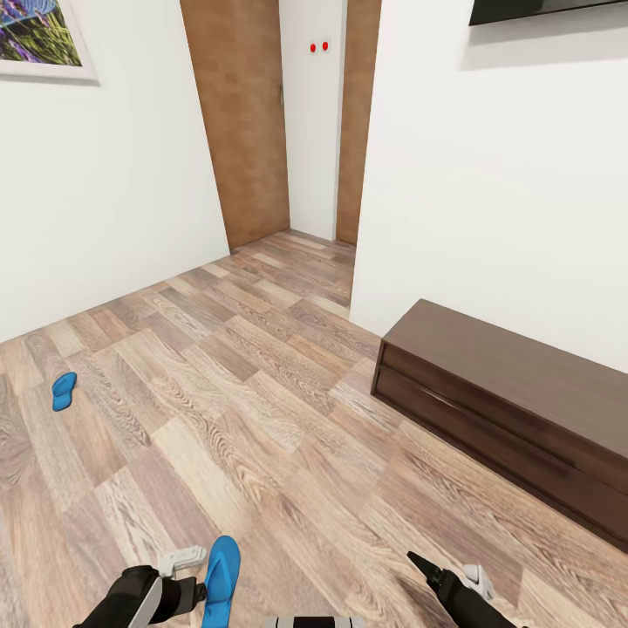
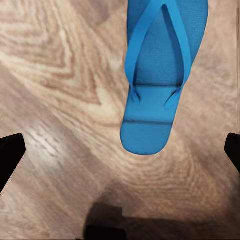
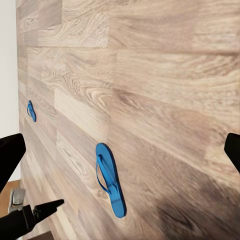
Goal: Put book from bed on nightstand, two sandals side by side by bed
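From the head view, the near sandal (image 1: 221,577) lies flat on the wood-plank floor (image 1: 262,410) just beside the left gripper (image 1: 185,571), which hangs low over the planks at the sandal's side; whether its fingers are spread cannot be told from here. The far sandal (image 1: 63,390) lies well apart from the near one, close to the white wall (image 1: 105,192). The right gripper (image 1: 436,571) hovers over bare floor on the other side of the near sandal, holding nothing, between it and the long dark TV cabinet (image 1: 515,410) that stands against the wall; a doorway with brown panels (image 1: 240,122) opens beyond. In the left wrist view the near sandal (image 2: 160,70) lies strap-up on the floor ahead of the left gripper (image 2: 120,150), whose two dark fingertips (image 2: 10,152) stand wide apart at the frame's edges, spread and empty, not touching the sandal. In the right wrist view the right gripper (image 3: 120,152) is likewise spread wide, fingertips (image 3: 10,155) far apart with nothing between them; ahead lie the near sandal (image 3: 110,180) with the left gripper's tip (image 3: 42,209) beside it, and the far sandal (image 3: 31,110) well beyond, close to the wall.
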